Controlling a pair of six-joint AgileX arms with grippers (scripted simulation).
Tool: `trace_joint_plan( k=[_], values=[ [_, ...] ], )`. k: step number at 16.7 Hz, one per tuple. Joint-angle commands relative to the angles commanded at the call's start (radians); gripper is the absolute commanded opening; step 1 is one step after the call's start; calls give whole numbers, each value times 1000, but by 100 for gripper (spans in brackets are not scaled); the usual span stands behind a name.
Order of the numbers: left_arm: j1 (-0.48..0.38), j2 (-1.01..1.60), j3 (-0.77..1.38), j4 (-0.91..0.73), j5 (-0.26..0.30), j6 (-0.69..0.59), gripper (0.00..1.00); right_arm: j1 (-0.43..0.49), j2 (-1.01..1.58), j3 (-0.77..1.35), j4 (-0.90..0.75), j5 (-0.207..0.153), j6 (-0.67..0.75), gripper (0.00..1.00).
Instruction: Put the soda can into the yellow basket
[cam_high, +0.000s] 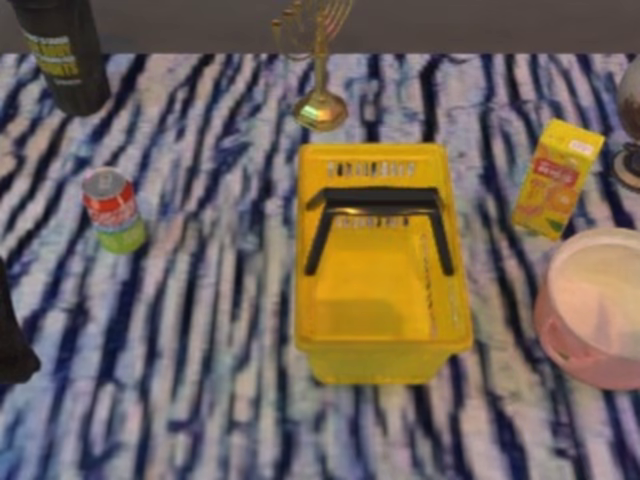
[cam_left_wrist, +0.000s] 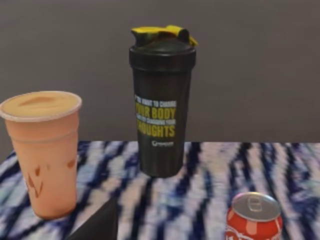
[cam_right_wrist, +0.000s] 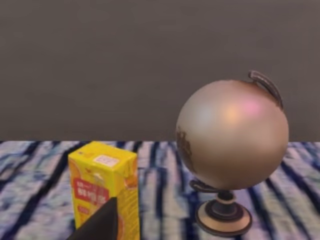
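The soda can (cam_high: 113, 210), red above and lime-green below with a silver top, stands upright on the striped cloth at the table's left. The left wrist view shows its top (cam_left_wrist: 254, 216) low and close. The yellow basket (cam_high: 375, 362) sits in the middle of the table, its black handle folded across the far half, and nothing shows inside it. My left gripper (cam_high: 12, 335) is a dark shape at the left edge, nearer than the can and apart from it. Only a dark corner of it (cam_left_wrist: 97, 225) shows in its wrist view. My right gripper (cam_right_wrist: 100, 225) is outside the top view and faces the juice carton.
A tall black shaker (cam_high: 60, 50) stands at the far left, with an orange cup (cam_left_wrist: 44, 150) beside it. A gold candelabra (cam_high: 318, 70) is behind the basket. At the right are a juice carton (cam_high: 557, 178), a globe (cam_right_wrist: 231, 145) and a pink tub (cam_high: 598, 305).
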Motion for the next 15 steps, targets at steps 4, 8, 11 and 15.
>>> trace_joint_plan(
  k=[4,8,11,15],
  values=[
    [-2,30,30,-21,0,13,100,0,0,0,0,0,0,100],
    [-14,216,214,-139,0,84,100,0,0,0,0,0,0,100],
    [-29,463,436,-279,1,165,100,0,0,0,0,0,0,100],
    [-52,897,787,-510,2,295,100,0,0,0,0,0,0,100]
  ],
)
